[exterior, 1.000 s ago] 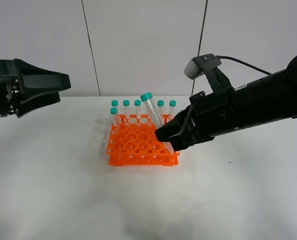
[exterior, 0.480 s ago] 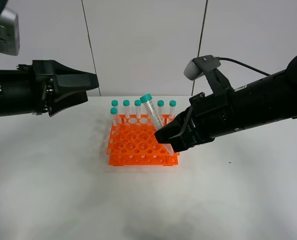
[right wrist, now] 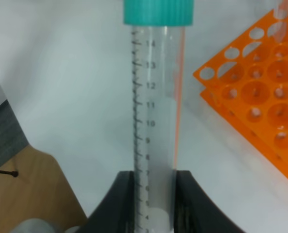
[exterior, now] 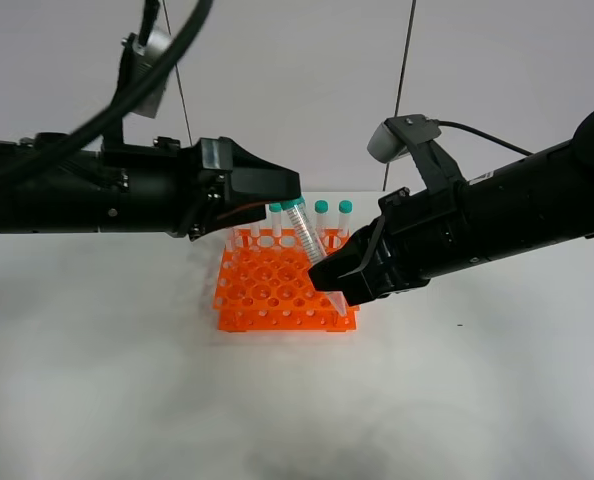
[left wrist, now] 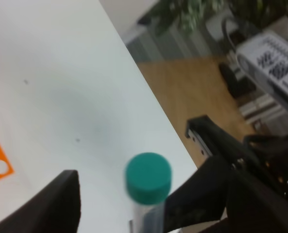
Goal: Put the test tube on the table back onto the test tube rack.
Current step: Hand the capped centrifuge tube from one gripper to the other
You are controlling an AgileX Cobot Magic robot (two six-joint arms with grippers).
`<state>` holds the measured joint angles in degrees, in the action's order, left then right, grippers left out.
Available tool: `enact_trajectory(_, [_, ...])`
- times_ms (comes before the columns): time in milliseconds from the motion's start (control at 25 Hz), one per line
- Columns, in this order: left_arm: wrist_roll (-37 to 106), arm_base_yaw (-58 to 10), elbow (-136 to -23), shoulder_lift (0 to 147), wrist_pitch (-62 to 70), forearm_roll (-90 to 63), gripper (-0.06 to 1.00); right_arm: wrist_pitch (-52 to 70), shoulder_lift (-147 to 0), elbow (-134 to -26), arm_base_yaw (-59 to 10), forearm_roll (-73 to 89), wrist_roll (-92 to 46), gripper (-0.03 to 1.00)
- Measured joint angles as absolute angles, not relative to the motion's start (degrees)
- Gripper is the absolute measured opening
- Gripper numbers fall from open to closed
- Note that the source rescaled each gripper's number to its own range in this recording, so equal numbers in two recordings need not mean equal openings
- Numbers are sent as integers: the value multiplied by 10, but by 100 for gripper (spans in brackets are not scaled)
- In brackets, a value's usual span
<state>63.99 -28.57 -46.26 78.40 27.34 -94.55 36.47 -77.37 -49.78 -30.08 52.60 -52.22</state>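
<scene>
The right fingers (right wrist: 112, 204) were clamped tight on the tilted tube (right wrist: 156, 121) over the rack (exterior: 267, 295). The left fingers (left wrist: 52, 206) stood wide apart, empty, the cap (left wrist: 148, 177) near their tips.

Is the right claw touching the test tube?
Touching. In the right wrist view the right claw clamps the test tube between its fingers, with no gap on either side.

Bright, even, diffuse light from above. Soft grey shadows on table (exterior: 127, 400) in front of and left of rack (exterior: 285, 288); no hard glare. High view sharp. Left wrist view: cap (left wrist: 148, 177) blurred, background soft. Right wrist view: tube (right wrist: 156, 121) markings crisp, rack beside it slightly soft.
</scene>
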Motion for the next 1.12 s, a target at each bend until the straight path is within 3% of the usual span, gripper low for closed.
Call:
enact_trajectory(240, [641,-324,-496,822,258,-948,94,365,-774,-498,-301,526,-518,0])
enact_trajectory(1000, [641,-326,-501,824,236,-948,94,366,-774,-498,-301,517,-486,0])
enact_trajectory(1120, [641,-326,-501,824,235,-948,84,365,-774,-498,-301,517,-481,0])
